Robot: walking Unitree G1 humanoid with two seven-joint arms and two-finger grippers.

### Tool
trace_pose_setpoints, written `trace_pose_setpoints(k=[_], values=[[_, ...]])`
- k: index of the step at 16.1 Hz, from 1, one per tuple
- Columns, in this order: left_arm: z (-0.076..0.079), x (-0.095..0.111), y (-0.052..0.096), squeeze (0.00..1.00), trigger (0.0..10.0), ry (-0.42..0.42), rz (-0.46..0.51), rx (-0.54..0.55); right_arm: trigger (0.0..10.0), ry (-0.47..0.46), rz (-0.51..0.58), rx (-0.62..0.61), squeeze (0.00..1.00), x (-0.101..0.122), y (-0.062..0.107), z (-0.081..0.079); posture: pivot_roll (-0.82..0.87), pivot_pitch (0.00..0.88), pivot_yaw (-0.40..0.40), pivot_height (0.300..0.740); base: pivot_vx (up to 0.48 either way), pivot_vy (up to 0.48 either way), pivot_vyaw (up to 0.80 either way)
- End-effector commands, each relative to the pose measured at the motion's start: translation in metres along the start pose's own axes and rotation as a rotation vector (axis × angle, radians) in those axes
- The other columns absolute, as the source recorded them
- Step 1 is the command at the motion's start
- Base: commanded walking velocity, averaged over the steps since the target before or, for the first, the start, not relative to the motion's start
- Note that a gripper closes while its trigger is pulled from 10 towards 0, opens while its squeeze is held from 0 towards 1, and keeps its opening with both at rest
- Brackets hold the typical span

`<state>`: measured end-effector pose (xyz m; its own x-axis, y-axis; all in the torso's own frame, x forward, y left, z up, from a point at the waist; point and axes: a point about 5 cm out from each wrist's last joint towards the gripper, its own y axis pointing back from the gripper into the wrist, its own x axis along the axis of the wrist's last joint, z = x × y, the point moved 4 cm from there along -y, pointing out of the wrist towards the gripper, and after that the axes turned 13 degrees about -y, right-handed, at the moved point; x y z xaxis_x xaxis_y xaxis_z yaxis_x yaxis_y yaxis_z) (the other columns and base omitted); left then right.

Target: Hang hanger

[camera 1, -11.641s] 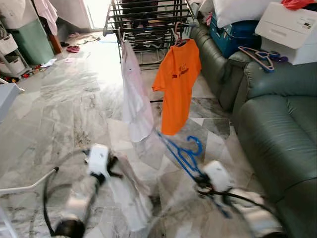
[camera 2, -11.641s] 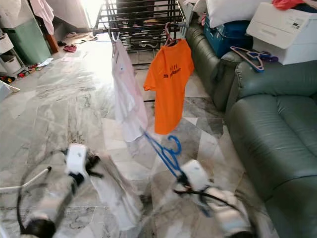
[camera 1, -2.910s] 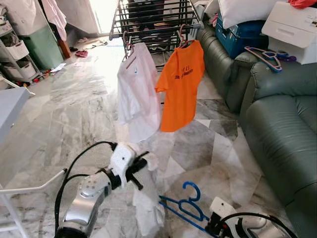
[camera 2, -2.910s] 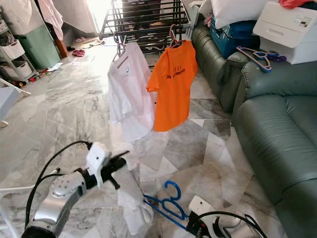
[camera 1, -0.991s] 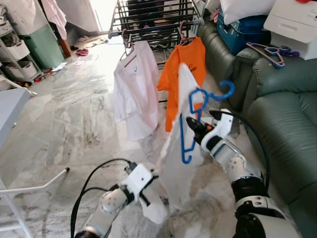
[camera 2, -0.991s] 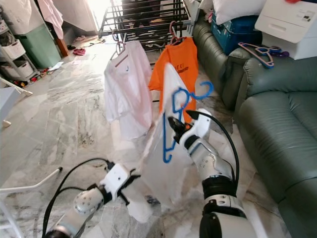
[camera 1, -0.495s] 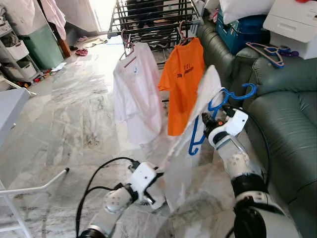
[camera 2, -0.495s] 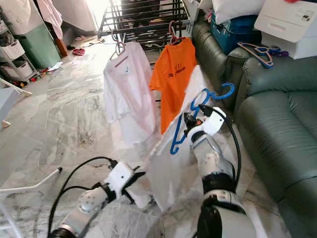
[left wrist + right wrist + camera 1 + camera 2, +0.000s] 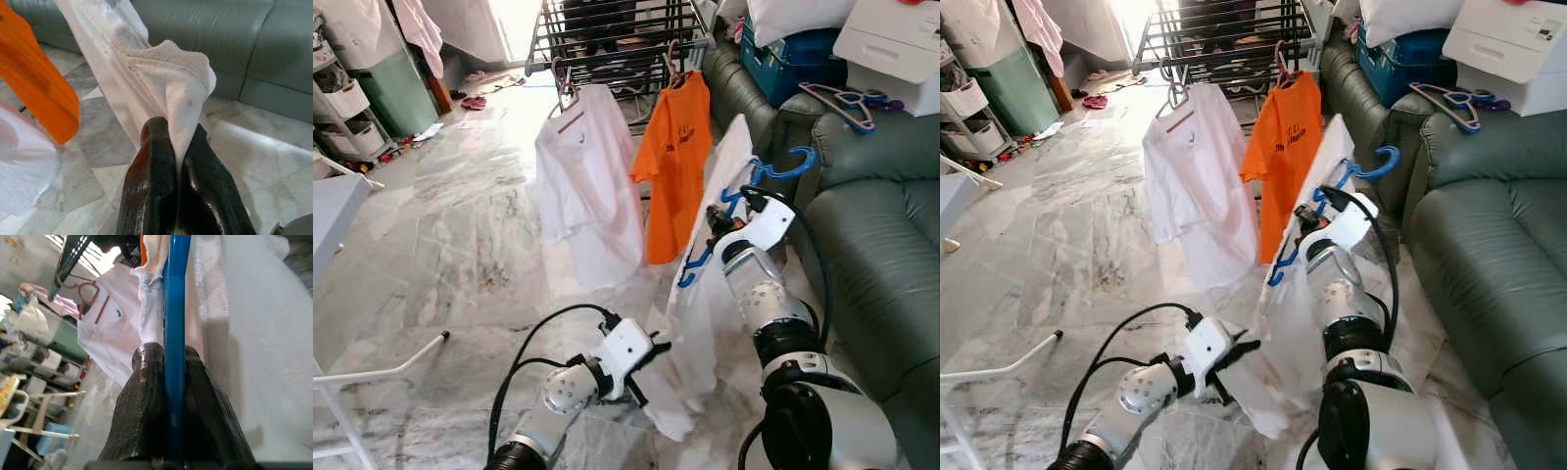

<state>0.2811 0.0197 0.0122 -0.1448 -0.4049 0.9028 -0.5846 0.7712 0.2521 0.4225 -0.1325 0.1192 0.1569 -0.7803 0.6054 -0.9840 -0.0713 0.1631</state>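
A blue plastic hanger (image 9: 756,186) is held up in front of me, its hook (image 9: 795,161) pointing toward the sofa. My right gripper (image 9: 715,227) is shut on the hanger's bar (image 9: 175,293). A white garment (image 9: 703,294) is threaded on the hanger and hangs almost to the floor. Lower down, my left gripper (image 9: 655,352) is shut on a ribbed fold of that white garment (image 9: 168,93). Beyond stands the black drying rack (image 9: 617,39), carrying a white shirt (image 9: 587,186) and an orange T-shirt (image 9: 674,166) on their own hangers.
A green leather sofa (image 9: 886,245) runs along the right, with loose hangers (image 9: 842,98) on its arm, a blue box (image 9: 793,44) and a white printer (image 9: 901,44). A green bin (image 9: 396,88) and white shelf (image 9: 342,108) stand far left. Marble floor lies between.
The hanger, held low near the floor seconds ago, is now raised to chest height. In the last half second, the garment has swung to hang straighter and my left gripper has shifted right and up.
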Motion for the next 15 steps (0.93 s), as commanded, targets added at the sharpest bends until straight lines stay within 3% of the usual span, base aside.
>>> trace_pose_setpoints(k=[1,2,4,5,13,15], values=[[-0.001,-0.003,0.001,0.0,10.0,-0.021,-0.013,-0.01,10.0,0.061,0.016,0.04,0.0,0.003,-0.004,-0.018,-0.16,0.0,0.076,0.74,0.0,0.0,0.0],[-0.004,0.003,-0.003,0.0,10.0,-0.011,0.006,0.006,10.0,0.224,-0.019,0.052,0.0,-0.007,-0.003,-0.015,-0.16,0.0,0.075,0.74,0.0,0.0,0.0],[-0.006,0.012,-0.007,0.0,10.0,0.012,0.037,0.013,10.0,0.397,-0.044,0.093,0.0,-0.017,0.0,-0.013,-0.16,0.0,0.074,0.74,0.0,0.0,0.0],[-0.007,0.013,-0.007,1.0,10.0,0.04,0.046,0.01,10.0,0.434,-0.041,0.095,0.0,-0.017,0.001,-0.01,-0.16,0.0,0.075,0.74,0.0,0.0,0.0],[-0.005,0.009,-0.005,1.0,10.0,0.053,0.027,-0.023,10.0,0.553,-0.019,0.202,0.0,-0.02,0.004,-0.018,-0.17,0.0,0.082,0.74,0.0,0.0,0.0],[-0.015,0.011,0.001,1.0,10.0,0.012,0.039,0.009,10.0,0.601,-0.048,0.262,0.0,-0.024,0.007,-0.018,-0.16,0.0,0.08,0.74,0.0,0.0,0.0]])
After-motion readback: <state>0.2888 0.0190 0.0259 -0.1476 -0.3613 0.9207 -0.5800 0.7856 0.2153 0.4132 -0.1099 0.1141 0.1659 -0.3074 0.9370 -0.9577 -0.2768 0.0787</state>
